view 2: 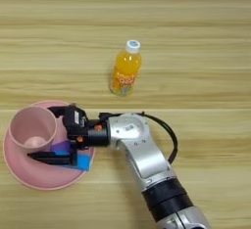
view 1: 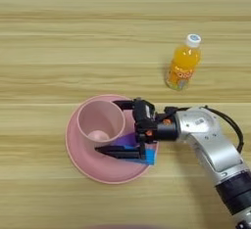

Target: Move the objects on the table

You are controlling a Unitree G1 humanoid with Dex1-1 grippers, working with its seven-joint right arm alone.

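Right gripper over pink plate, jaws wide, flanking cup side; light, stiff, likely slippery plastic—grip rim; blue block, purple block partly hidden.

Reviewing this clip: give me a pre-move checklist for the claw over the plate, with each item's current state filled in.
1. Pale pink plastic cup upright on the large pink plate: ok.
2. Claw open, one black finger behind the cup, the other in front: ok.
3. Small flat bright-blue rectangular block and similar purple block on the plate, free of the claw: cannot tell, the lower finger lies across them.
4. Fingers touching the cup: cannot tell.
5. Orange juice bottle with a white cap upright on the light tan wood-grain table, apart from the silver forearm: ok.
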